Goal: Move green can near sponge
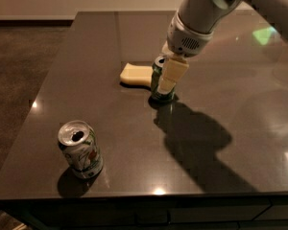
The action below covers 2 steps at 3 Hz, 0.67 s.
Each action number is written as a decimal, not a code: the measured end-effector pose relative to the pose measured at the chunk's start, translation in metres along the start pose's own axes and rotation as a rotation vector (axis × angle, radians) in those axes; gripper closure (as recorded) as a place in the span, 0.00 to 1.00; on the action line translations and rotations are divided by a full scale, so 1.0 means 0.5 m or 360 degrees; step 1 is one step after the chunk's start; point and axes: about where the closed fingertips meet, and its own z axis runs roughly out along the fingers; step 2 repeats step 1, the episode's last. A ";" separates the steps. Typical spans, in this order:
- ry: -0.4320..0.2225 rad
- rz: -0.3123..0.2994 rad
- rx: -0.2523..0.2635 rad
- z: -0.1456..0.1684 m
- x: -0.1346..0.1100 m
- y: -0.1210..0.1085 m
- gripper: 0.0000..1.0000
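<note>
The dark green can point(156, 82) stands upright on the dark table point(134, 28), touching or nearly touching the right end of the pale yellow sponge point(134, 74), which lies flat. My gripper point(166, 83) reaches down from the upper right and sits around the can's right side, its pale part covering much of the can. The can's base rests on the table top.
A mostly white can point(80, 150) with green and red markings and an open top stands near the table's front left edge. The arm's shadow falls on the table to the right of the green can. Carpeted floor lies to the left.
</note>
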 end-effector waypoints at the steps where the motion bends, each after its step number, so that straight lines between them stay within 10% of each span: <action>1: 0.0000 0.0000 0.0000 0.000 0.000 0.000 0.00; 2: 0.0000 0.0000 0.0000 0.000 0.000 0.000 0.00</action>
